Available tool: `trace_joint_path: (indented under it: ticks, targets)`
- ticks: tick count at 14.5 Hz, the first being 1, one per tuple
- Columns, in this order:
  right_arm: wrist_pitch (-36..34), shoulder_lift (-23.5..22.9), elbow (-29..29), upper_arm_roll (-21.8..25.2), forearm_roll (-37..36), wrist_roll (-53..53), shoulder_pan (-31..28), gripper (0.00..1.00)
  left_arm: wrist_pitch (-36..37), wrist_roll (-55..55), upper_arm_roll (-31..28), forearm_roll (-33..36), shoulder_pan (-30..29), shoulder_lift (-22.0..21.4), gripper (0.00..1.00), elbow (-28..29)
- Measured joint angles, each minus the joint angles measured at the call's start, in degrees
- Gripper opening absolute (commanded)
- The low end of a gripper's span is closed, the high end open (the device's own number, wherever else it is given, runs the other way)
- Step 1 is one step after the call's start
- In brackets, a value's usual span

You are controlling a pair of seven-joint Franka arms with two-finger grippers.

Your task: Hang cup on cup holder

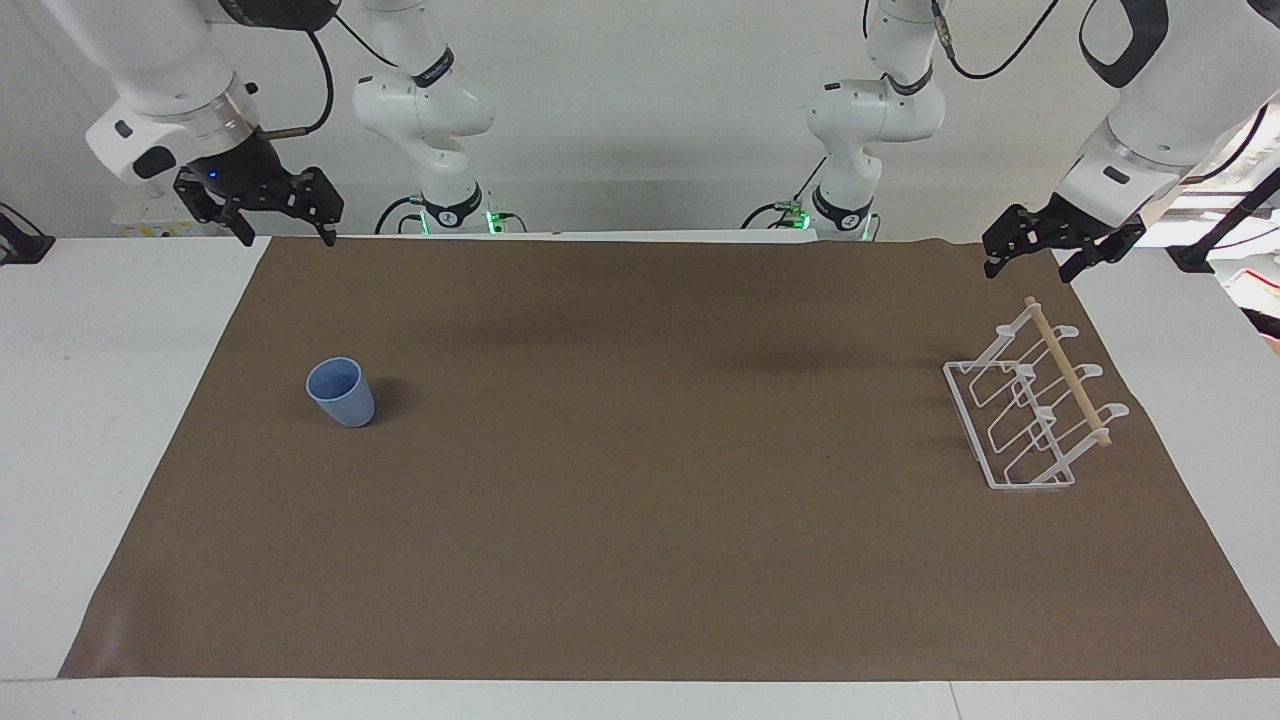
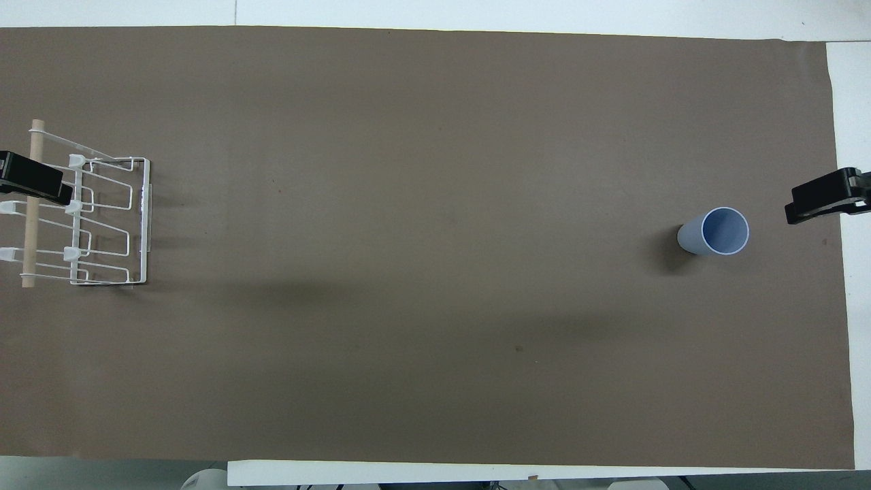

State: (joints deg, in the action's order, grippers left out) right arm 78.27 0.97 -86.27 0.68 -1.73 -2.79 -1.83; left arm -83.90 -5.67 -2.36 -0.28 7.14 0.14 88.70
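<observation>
1. Facing view: right gripper (image 1: pixel 283 232) fingers apart, empty, raised toward the right arm's end of the mat (image 1: pixel 640 560); left gripper (image 1: pixel 1030 262) likewise, over the cup holder (image 1: pixel 1035 415).
2. Cup (image 1: pixel 341 392) upright on the mat, well apart from the holder; nothing hung; grasp, carry, hang all remain.

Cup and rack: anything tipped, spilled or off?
Nothing stands out. The cup stands upright and looks empty on the brown mat at the right arm's end; the rack sits square on its base at the left arm's end, prongs bare.
</observation>
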Motion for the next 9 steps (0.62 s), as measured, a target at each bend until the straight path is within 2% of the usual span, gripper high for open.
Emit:
trace_joint_path:
  ticks: [9]
  targets:
    - [1.5, 0.1, -1.6, 0.0, 0.0, -1.6, 0.0, 1.00, 0.0, 0.0, 0.0, 0.0, 0.0, 0.0, 1.00, 0.0]
